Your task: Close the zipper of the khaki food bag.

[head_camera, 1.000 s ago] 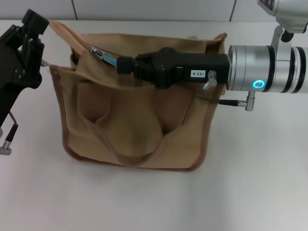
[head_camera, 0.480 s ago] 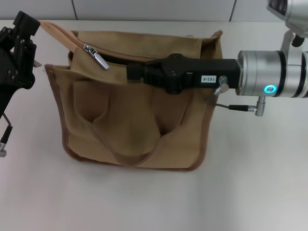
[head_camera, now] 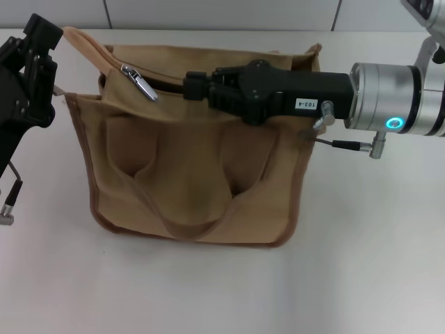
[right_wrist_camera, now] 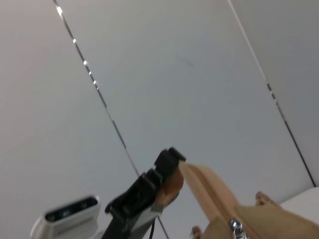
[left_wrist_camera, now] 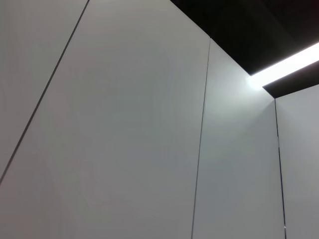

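Right gripper (head_camera: pixel 186 86) reaches across the top of the bag (head_camera: pixel 195 174) from the right side, and its tip is over the open mouth, near the zipper (head_camera: pixel 139 81). It is apart from the silver pull tab, which lies on the fabric close to the left end of the mouth. I cannot tell if its fingers are spread or pressed together. Left gripper (head_camera: pixel 43 43) pinches the end of the tan zipper tape at the far left corner of the bag and holds it up; the right wrist view shows this too. The bag stands on the white tabletop (head_camera: pixel 361 264), handle loop hanging down in front.
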Motion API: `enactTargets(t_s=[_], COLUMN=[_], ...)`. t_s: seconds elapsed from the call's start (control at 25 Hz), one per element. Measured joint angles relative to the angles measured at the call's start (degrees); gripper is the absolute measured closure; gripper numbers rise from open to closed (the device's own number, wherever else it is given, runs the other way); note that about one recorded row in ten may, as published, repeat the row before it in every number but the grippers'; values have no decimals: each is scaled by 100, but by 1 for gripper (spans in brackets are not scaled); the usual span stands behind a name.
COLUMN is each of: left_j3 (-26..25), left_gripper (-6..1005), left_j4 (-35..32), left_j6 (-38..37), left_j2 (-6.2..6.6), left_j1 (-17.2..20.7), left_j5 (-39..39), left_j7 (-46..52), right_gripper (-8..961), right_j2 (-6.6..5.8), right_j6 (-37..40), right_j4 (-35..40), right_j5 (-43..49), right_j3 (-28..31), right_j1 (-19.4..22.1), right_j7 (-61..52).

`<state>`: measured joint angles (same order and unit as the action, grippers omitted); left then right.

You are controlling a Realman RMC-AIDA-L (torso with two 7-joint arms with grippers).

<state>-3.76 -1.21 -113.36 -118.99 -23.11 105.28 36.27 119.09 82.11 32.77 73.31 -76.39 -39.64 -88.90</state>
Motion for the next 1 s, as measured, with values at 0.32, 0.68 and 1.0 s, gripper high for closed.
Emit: enactTargets(t_s=[0.32, 0.68, 1.0], left_j3=[-24, -13, -27], left_gripper=[939, 939, 939], left_j4=[105, 145, 174], left_j6=[-68, -68, -30], left_j2=[-18, -20, -19], left_j1=[-346, -714, -890], left_j5=[-8, -14, -16], left_j7=[138, 213, 204], right_gripper=[746, 372, 321], right_j2=[0, -2, -3], right_j6=[-38, -216, -212], right_j4=[169, 184, 196], right_j5=[278, 281, 281], right_j3=[-10, 18, 8], right_j1=[-14, -93, -205], right_j7=[18, 92, 74])
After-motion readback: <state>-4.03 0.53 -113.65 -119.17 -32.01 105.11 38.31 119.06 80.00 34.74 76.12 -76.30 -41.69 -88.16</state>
